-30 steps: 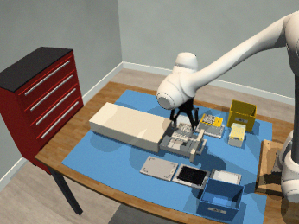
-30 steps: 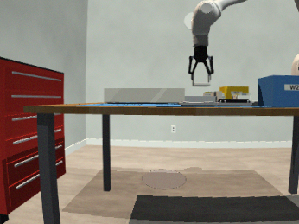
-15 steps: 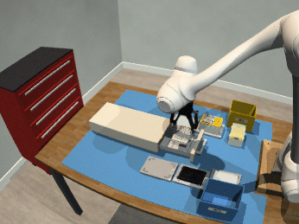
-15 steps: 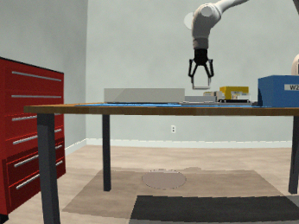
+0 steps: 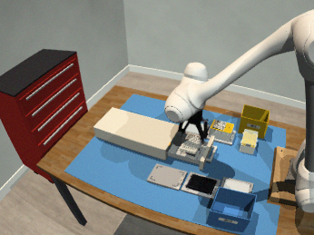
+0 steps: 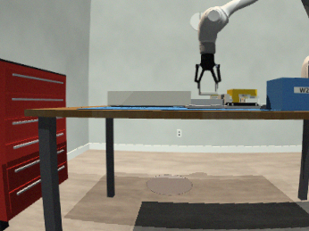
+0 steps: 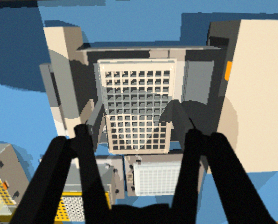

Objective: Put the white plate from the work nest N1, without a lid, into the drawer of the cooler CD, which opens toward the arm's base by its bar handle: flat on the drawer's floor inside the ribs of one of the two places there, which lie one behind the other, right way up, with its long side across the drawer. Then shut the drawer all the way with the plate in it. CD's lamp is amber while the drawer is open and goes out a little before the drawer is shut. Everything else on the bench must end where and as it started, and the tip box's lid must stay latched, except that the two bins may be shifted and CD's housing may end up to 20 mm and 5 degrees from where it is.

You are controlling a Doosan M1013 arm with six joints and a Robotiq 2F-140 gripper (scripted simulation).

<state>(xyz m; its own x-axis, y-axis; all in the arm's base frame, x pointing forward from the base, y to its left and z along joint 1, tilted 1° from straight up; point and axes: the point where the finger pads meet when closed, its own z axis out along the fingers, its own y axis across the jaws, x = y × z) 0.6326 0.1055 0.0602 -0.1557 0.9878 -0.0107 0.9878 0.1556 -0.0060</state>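
Note:
The cream cooler CD [image 5: 135,132] lies on the blue mat with its grey drawer [image 5: 191,154] pulled out toward the arm. The drawer's bar handle [image 5: 208,153] is at the near end. An amber lamp [image 7: 228,71] glows on CD's front. My gripper [image 5: 192,132] hangs straight down over the drawer, shut on the white plate [image 7: 137,111] across its short sides. The plate is level, wells up and without a lid, with its long side across the drawer. In the side view the gripper [image 6: 207,82] holds the plate [image 6: 206,92] a little above the drawer.
A yellow tip box [image 5: 221,129], a small pale box [image 5: 249,140] and a yellow bin [image 5: 254,115] stand right of the drawer. Near the front edge lie a grey plate [image 5: 167,177], a black plate [image 5: 201,183], a white nest [image 5: 237,185] and a blue bin [image 5: 231,207]. A red cabinet [image 5: 43,101] stands left.

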